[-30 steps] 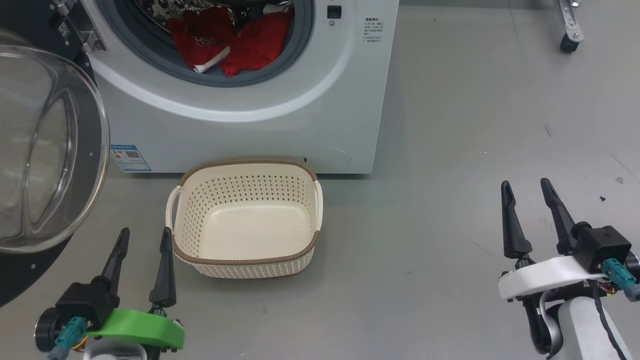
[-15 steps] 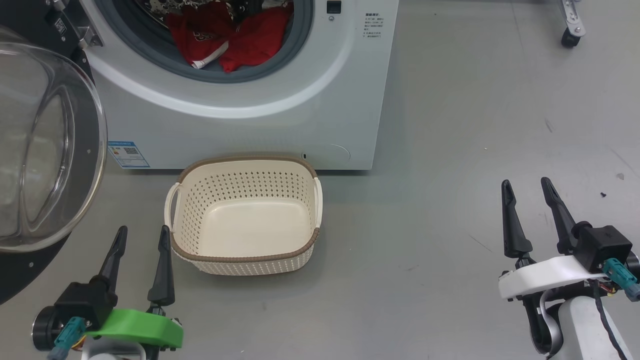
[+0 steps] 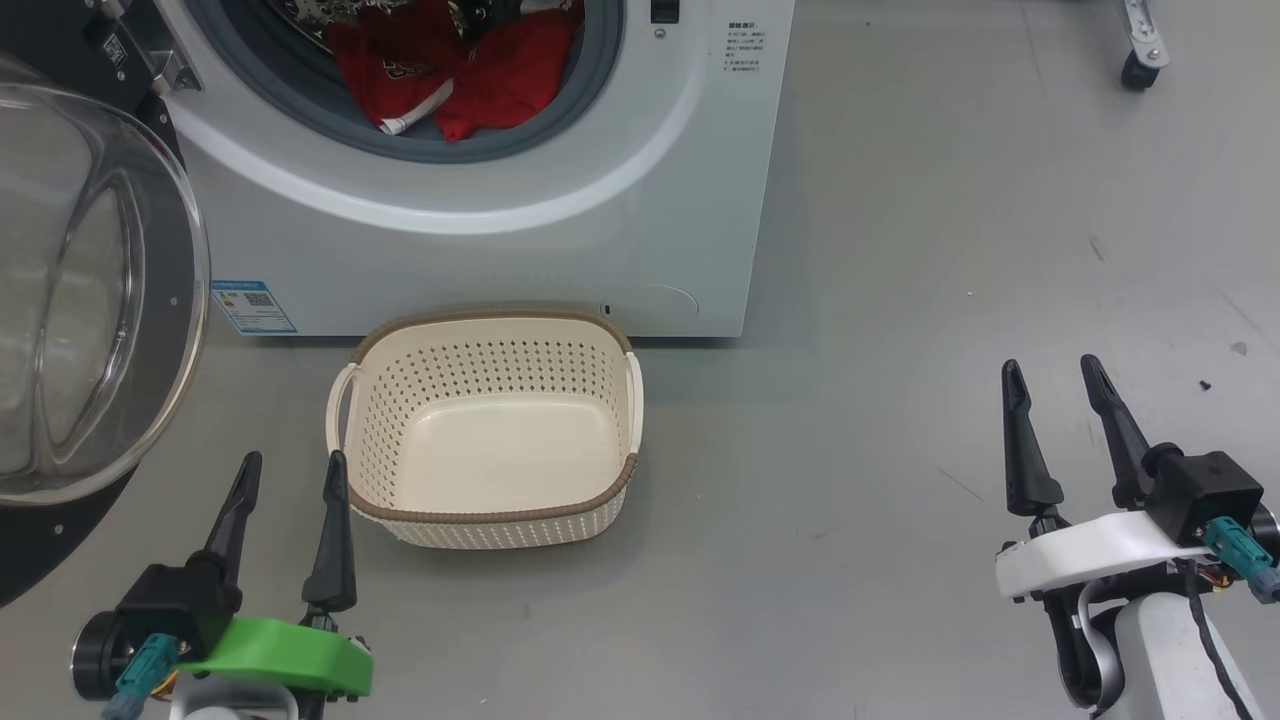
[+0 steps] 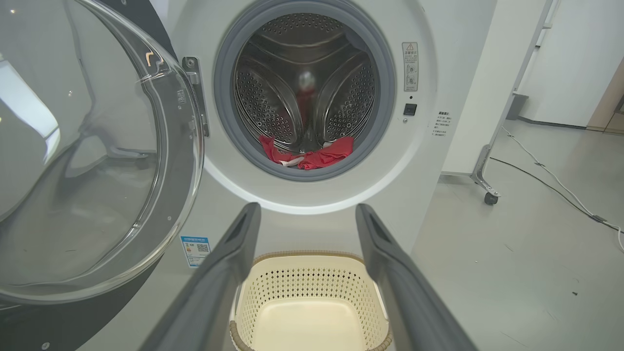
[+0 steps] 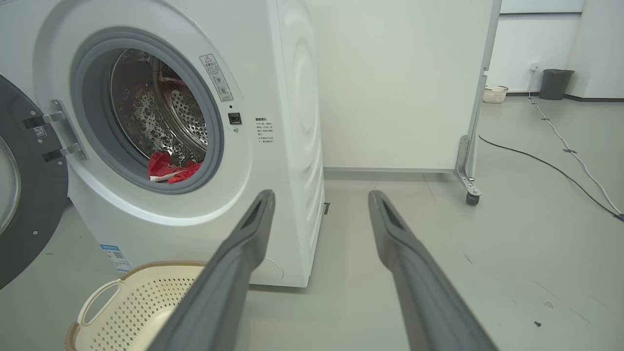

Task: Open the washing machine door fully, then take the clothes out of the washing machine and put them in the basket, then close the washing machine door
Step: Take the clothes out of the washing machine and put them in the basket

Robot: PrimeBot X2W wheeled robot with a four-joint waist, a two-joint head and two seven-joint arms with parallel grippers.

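Note:
The washing machine (image 3: 620, 230) (image 4: 429, 161) (image 5: 287, 97) stands ahead with its door (image 3: 90, 300) (image 4: 92, 161) (image 5: 19, 195) swung wide open to the left. Red clothes (image 3: 450, 70) (image 4: 317, 156) (image 5: 170, 170) lie at the front of the steel drum. The cream basket (image 3: 490, 510) (image 4: 312, 273) (image 5: 117, 312) sits empty on the floor before the machine. My left gripper (image 3: 292, 472) (image 4: 304, 214) is open, low at the basket's left corner. My right gripper (image 3: 1050, 372) (image 5: 319, 197) is open, well right of the basket, holding nothing.
Bare grey floor (image 3: 950, 250) lies right of the machine. A white panel on a castor leg (image 3: 1140, 50) (image 5: 468, 190) stands behind it, with a cable (image 5: 560, 170) trailing over the floor. A dark bin (image 5: 555, 84) and a small basket (image 5: 495, 93) stand far off.
The whole head picture has slid slightly, so the camera has moved. Both grippers stay open in the same places.

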